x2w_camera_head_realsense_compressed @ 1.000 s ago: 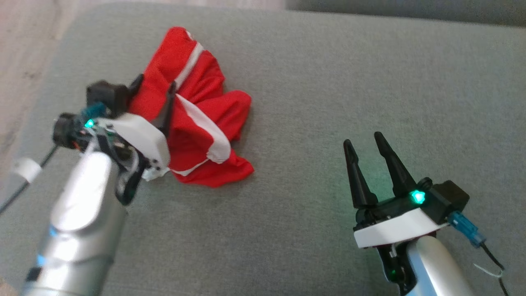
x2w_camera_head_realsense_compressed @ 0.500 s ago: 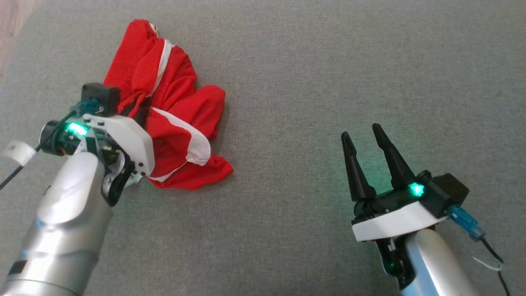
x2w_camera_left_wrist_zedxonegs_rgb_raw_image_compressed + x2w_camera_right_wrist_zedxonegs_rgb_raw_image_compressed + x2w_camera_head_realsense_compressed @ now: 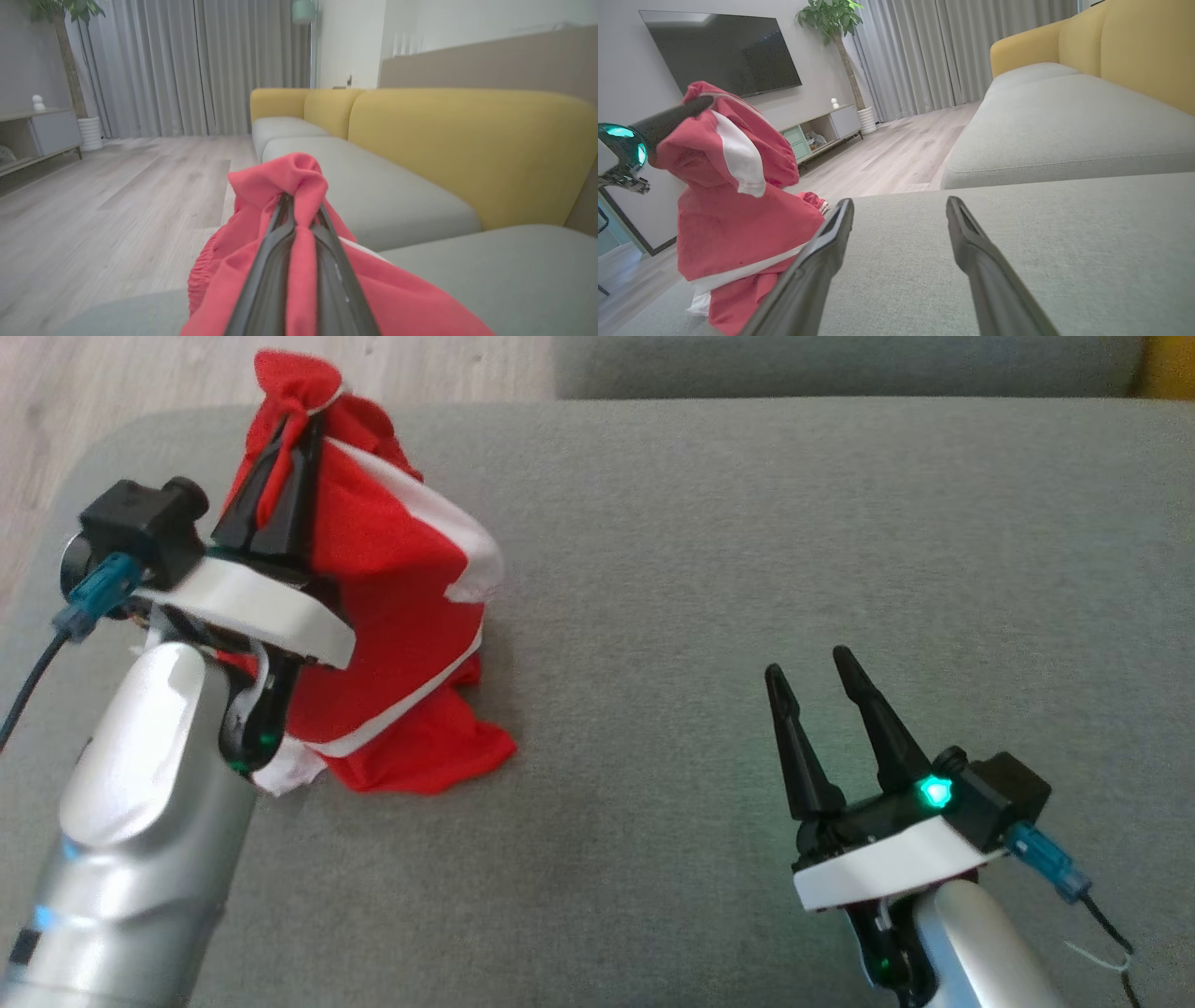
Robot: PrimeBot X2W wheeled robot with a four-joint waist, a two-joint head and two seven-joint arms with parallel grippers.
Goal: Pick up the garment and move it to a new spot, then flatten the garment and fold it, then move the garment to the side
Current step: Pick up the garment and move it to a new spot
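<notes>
Left gripper (image 3: 297, 425): fingers pinched tight on a bunched fold of the garment (image 3: 392, 616), which is red cloth with white bands. In my left wrist view the cloth wells up over the tips and runs down between the two fingers.

The garment hangs from that pinch like a small tent. The top is held up off the seat, and the lower folds rest on the grey seat cushion (image 3: 700, 569). It sits at the cushion's left end, near the rounded far corner. A scrap of white edge shows at the bottom, beside my left forearm.

Right gripper (image 3: 808, 665): fingers parted by a moderate gap, with nothing between them. It is over bare cushion, well apart from the garment and to its right. The tips do not touch the garment.

Farther out, a second grey cushion (image 3: 1064, 116) lies past a seam, backed by the yellow backrest (image 3: 467, 140). Pale wood floor (image 3: 140, 373) lies beyond the left end. Grey curtains (image 3: 187, 65), a wall-mounted TV (image 3: 724, 51) and a potted plant (image 3: 831, 18) are at the far wall.
</notes>
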